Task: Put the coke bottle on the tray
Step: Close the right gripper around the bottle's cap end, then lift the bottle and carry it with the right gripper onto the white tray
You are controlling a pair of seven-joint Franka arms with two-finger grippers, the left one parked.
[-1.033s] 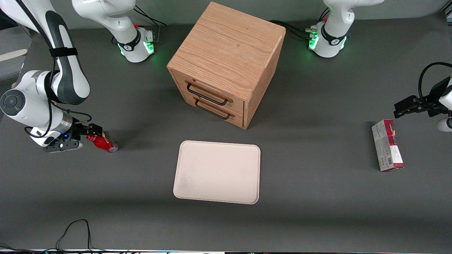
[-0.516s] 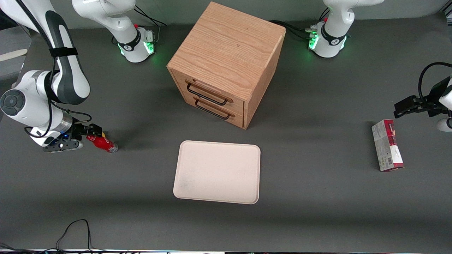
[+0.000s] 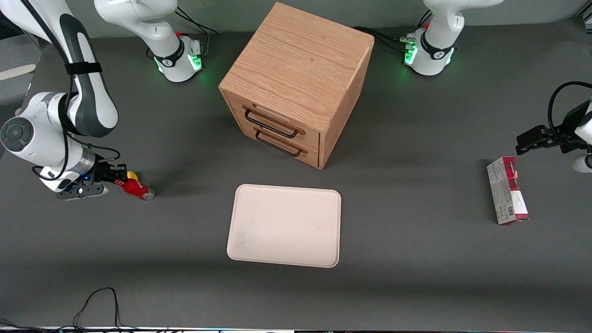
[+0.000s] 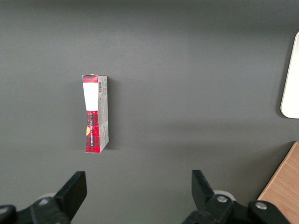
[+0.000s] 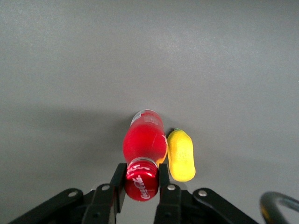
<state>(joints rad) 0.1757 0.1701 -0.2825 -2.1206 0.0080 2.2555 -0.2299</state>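
Note:
The coke bottle (image 3: 135,188), tiny and red with a red cap and silvery base, stands upright on the dark table toward the working arm's end. My right gripper (image 3: 117,180) is well above the table at the bottle's cap end. In the right wrist view the gripper (image 5: 141,183) is shut on the red cap, one finger on each side, and the bottle's body (image 5: 144,140) points away from it. The cream-white tray (image 3: 284,225) lies flat in the middle of the table, nearer the front camera than the cabinet, well apart from the bottle.
A small yellow oval lump (image 3: 132,175) (image 5: 181,155) lies right beside the bottle, touching or nearly so. A wooden drawer cabinet (image 3: 296,78) stands mid-table. A red-and-grey carton (image 3: 507,189) (image 4: 95,120) lies toward the parked arm's end. Cables (image 3: 95,303) trail at the front edge.
My gripper has closed on the bottle's cap. The yellow lump shows more now. The bottle has hardly moved.

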